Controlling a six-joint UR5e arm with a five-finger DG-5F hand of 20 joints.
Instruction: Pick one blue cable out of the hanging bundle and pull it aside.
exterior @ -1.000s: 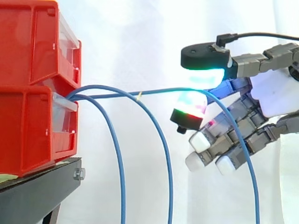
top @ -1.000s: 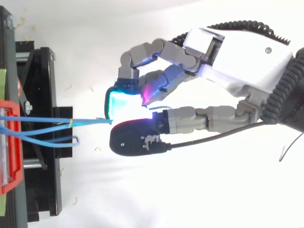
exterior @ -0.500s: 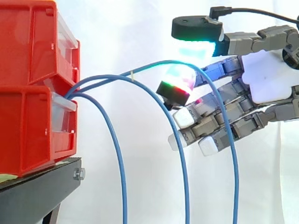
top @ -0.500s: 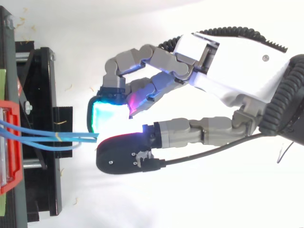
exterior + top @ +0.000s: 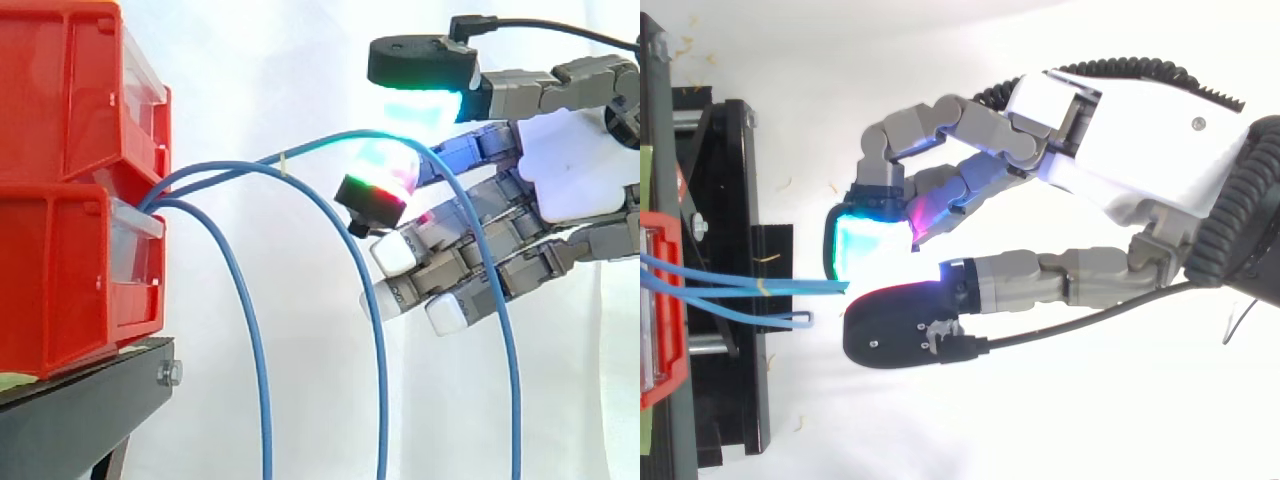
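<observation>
**Hand has one blue cable pinched, out to the side of the bins**

Hand (image 5: 575,180) comes in from the right of my side feed and sits about level with the seam between the two stacked red bins (image 5: 60,180), well apart from them. It's closed in a pinch. The thumb is on top with its pad glowing green-cyan, and one fingertip sits right under it showing red and green. The blue cable (image 5: 310,146) runs straight into the thin gap between those two pads. The glow washes out the actual contact, but from where I'm sitting it reads as a grip on the cable. The rest of the fingers are loosely bent below and aren't holding anything.

That cable leaves the bins at the clear front of the lower one and rises in a shallow slack arc to the pads. From there it curves over and drops down in front of the lower fingers, off the bottom of the picture. There's a little pale tag on it partway up the rise.

From the top camera the hand (image 5: 1130,130) reaches in from the right. The cable (image 5: 805,288) shows as a nearly straight line from the bin edge to the spot where the cyan pad meets the black back of the thumb.

The other two cables (image 5: 372,330) come out of the same spot on the bins. They hang in tighter loops between the bins and the hand, and neither touches it.

The bins sit on a black stand (image 5: 80,410), with a white curtain (image 5: 280,60) behind it all.
</observation>
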